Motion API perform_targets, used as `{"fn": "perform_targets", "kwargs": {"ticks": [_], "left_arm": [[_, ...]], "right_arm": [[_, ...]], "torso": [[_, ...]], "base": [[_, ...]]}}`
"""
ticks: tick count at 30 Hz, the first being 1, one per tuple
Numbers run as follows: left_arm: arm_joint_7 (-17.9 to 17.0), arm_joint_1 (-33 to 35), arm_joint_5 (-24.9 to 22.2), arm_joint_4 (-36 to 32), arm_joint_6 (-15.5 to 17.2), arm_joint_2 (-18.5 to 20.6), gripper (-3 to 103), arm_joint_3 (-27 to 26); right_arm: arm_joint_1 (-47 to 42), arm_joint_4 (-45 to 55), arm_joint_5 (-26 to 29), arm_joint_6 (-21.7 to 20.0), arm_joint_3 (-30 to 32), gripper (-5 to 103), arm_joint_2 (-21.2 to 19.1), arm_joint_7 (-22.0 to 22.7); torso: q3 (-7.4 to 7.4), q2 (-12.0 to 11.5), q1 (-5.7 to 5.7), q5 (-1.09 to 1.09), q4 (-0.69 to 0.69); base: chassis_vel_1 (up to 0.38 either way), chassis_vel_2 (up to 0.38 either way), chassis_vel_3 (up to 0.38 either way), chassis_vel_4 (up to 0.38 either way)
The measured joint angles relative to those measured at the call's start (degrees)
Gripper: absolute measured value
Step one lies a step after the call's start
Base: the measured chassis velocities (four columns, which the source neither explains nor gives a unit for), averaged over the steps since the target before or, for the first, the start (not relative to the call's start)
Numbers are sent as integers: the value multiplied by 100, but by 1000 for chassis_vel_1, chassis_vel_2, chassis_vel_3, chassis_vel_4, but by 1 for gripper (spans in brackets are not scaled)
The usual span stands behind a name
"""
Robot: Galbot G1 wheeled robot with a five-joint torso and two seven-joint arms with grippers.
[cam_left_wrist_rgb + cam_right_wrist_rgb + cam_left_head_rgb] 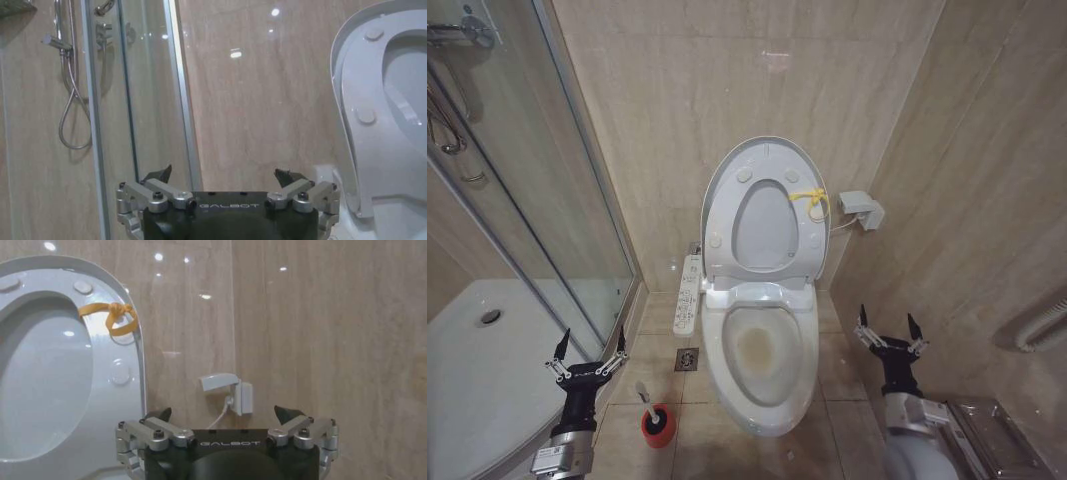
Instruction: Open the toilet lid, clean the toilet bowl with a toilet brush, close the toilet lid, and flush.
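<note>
The toilet lid (pixel 762 225) stands upright against the wall, with the ring seat (pixel 727 205) raised in front of it and a yellow tie (pixel 812 198) at its right edge. Below, the toilet bowl (pixel 810 350) is uncovered and its bottom is stained yellowish. The toilet brush (pixel 643 394) stands in a red cup holder (pixel 658 427) on the floor left of the bowl. My left gripper (pixel 593 340) hovers open just left of the brush, holding nothing. My right gripper (pixel 887 318) hangs open to the right of the bowl, also holding nothing. Both wrist views show open fingers, the left gripper (pixel 223 172) and the right gripper (pixel 223 411).
A glass shower enclosure (pixel 537 200) and its white tray (pixel 487 350) fill the left side. A button panel (pixel 688 295) juts from the bowl's left, with a floor drain (pixel 686 359) beneath it. A wall fitting with a cable (pixel 862 208) sits right of the lid. A wall rail (pixel 1042 325) is at far right.
</note>
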Motion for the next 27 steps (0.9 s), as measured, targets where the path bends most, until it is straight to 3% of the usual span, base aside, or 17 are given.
{"fn": "perform_targets", "kwargs": {"ticks": [9, 17, 27], "left_arm": [[0, -1, 0, 0, 0, 0, 100, 0], [1, 0, 0, 0, 0, 0, 100, 0], [1, 0, 0, 0, 0, 0, 100, -1]], "right_arm": [[579, -355, 138, -218, -118, 100, -333, 141], [1795, -1169, 447, -425, -306, 100, -891, 224], [2845, -2004, 634, -496, -577, 100, -1101, 220]], "torso": [[0, 0, 0, 1, -2], [0, -1, 0, 1, -1], [0, 0, 0, 0, -1]], "base": [[0, 0, 0, 0], [0, 0, 0, 0], [0, 0, 0, 0]]}}
